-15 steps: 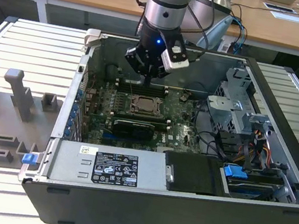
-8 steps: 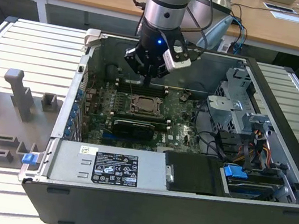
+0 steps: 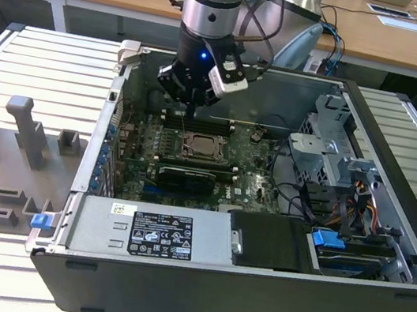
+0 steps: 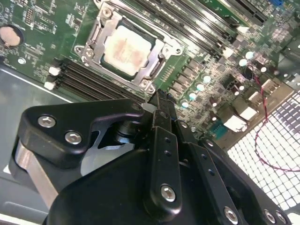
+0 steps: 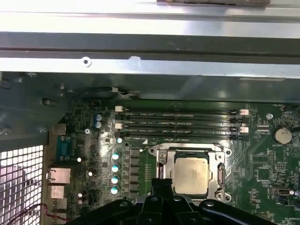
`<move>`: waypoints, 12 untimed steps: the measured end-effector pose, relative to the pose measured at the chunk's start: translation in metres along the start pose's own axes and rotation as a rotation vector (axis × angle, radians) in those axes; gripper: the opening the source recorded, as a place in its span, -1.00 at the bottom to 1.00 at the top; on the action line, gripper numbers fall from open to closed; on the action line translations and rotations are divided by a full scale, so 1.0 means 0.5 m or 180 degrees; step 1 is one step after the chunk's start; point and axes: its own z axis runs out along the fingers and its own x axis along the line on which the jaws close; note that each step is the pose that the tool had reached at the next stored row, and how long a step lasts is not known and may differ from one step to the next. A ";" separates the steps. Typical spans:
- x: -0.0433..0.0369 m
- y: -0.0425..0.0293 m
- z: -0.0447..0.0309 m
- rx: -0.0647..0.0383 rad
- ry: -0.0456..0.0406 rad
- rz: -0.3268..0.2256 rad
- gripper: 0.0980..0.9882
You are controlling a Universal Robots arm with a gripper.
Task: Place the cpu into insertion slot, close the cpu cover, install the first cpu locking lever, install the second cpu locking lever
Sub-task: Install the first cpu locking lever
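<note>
In the exterior view the tool [image 3: 190,113] hangs inside the open computer case [image 3: 400,156], just above the motherboard [image 3: 250,171]. The cpu [image 3: 202,148] lies flat in the insertion slot [image 3: 186,153], near the tool tip on the camera's side.

In the second wrist view the tool's fingers are pressed together and carry nothing. The cpu cover [image 4: 104,28] frames the chip.

In the first wrist view the cpu sits just beside the tool tip. It is square, with no long axis, and its edges run parallel to the memory slots [image 5: 180,119] beyond it.
</note>
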 end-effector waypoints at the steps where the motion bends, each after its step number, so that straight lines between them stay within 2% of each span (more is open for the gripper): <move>1: 0.004 0.000 0.000 0.0000 -0.0005 0.0000 -0.98; 3: 0.006 0.000 0.000 0.0000 -0.0008 0.0000 -0.98; 7: 0.022 0.000 0.001 0.0000 -0.0010 -0.0002 -0.98; 12: 0.032 0.001 0.001 0.0000 -0.0010 -0.0004 -0.98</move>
